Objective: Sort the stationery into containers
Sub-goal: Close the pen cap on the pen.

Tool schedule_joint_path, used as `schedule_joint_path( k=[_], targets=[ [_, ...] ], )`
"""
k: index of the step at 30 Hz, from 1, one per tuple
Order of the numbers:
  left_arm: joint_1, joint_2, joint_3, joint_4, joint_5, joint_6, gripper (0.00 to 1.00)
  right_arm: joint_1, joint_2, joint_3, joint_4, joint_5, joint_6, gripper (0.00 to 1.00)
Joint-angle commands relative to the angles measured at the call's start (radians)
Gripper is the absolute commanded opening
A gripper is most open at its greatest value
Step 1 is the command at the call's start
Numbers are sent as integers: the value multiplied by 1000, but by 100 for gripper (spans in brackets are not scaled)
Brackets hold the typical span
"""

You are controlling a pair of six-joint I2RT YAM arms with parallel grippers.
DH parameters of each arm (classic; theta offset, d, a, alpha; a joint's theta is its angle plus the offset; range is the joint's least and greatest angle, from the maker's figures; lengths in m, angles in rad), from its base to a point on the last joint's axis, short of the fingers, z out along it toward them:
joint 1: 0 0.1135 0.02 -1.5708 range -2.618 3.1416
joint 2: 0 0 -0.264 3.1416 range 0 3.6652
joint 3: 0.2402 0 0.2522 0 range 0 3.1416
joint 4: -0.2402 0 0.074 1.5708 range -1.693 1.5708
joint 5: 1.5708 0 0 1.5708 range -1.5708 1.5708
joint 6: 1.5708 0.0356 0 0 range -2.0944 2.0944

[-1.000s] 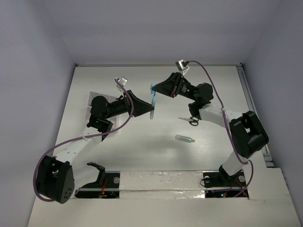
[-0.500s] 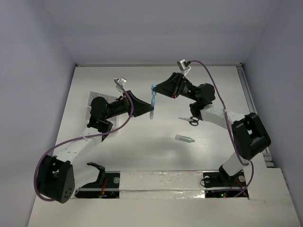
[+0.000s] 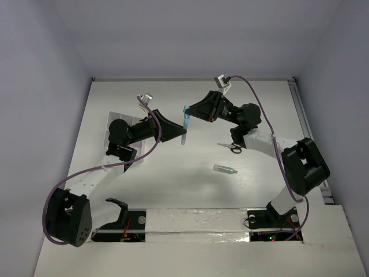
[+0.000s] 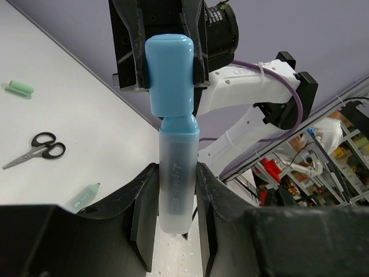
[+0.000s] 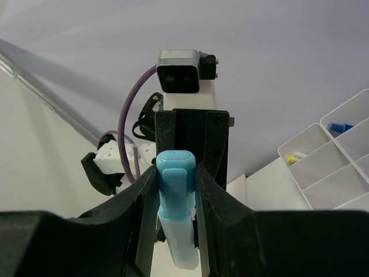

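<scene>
Blue highlighter (image 4: 173, 138) within left end effector (image 4: 175, 176)

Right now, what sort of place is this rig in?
Probably a robotics lab test cell: white table boxed by plain walls, left arm and right arm bolted at its near edge, cluttered shelving beyond in the left wrist view.

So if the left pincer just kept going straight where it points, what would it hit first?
The right pincer, which faces the left pincer head-on. Both grip one blue highlighter, left on its barrel and right on its cap, with nothing else between them.
</scene>
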Motion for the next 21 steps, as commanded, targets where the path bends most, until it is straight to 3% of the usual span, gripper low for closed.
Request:
schedule_joint_path(
  k=[1, 21],
  targets=[
    [8, -2, -11, 151, 8, -38, 0, 15, -6, -4, 421, -21, -31, 24],
    [8, -17, -49, 339, -89, -169, 0, 64, -97, -122, 421, -7, -97, 24]
  ],
)
